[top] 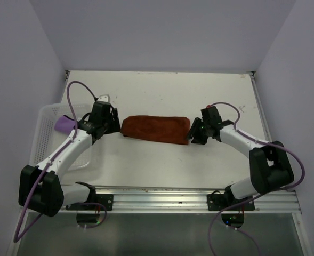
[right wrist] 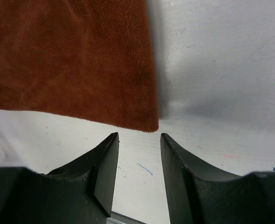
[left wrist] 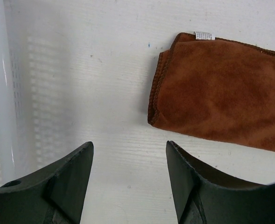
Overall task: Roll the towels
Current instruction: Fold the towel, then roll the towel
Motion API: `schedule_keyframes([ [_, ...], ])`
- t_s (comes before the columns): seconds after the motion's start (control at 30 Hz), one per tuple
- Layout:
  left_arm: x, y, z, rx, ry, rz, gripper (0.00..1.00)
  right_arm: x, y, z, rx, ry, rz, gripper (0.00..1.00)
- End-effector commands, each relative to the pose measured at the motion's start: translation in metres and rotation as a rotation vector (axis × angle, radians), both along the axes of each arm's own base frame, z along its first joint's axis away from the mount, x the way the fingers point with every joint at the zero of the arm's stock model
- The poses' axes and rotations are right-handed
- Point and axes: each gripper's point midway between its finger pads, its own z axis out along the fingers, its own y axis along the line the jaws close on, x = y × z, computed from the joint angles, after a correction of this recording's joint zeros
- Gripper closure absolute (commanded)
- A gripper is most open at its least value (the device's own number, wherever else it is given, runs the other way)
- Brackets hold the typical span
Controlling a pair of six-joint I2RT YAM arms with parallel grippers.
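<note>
A rust orange-brown towel [top: 155,129] lies folded into a long band across the middle of the table. Its left end, with a white label, shows in the left wrist view [left wrist: 221,93]; its right near corner shows in the right wrist view [right wrist: 72,60]. A purple towel [top: 65,124] sits in the basket at the left. My left gripper [top: 115,128] stands open just left of the orange towel, with bare table between its fingers [left wrist: 130,144]. At the towel's right end my right gripper [top: 194,136] is open and holds nothing, its fingertips [right wrist: 139,136] just short of the corner.
A white perforated basket [top: 43,120] stands at the table's left edge beside my left arm; its wall shows in the left wrist view [left wrist: 2,93]. A metal rail [top: 162,194] runs along the near edge. Grey walls close the table on three sides.
</note>
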Motion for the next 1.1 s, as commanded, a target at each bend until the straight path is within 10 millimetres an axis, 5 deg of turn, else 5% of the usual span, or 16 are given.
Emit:
schedule_keyframes([
  [0.0, 0.012, -0.004, 0.025, -0.017, -0.071, -0.003, 0.33, 0.011, 0.010, -0.006, 0.041, -0.009, 0.005, 0.55],
  [0.3, 0.015, -0.005, 0.034, -0.022, -0.083, 0.000, 0.33, 0.010, 0.013, -0.029, 0.046, 0.033, 0.009, 0.55],
  [0.37, 0.017, -0.007, 0.034, -0.026, -0.085, -0.003, 0.33, 0.007, 0.012, -0.031, 0.047, 0.038, 0.005, 0.62],
  [0.5, 0.024, -0.014, 0.038, -0.041, -0.092, -0.017, 0.33, -0.002, 0.007, -0.036, 0.031, 0.045, 0.007, 0.91],
  [0.67, 0.036, -0.033, 0.043, -0.071, -0.104, -0.058, 0.33, -0.019, 0.000, -0.035, 0.017, 0.044, 0.018, 1.00],
  [1.07, 0.017, -0.180, 0.017, -0.236, -0.051, -0.359, 0.32, -0.076, -0.047, -0.019, -0.129, 0.007, -0.024, 1.00],
])
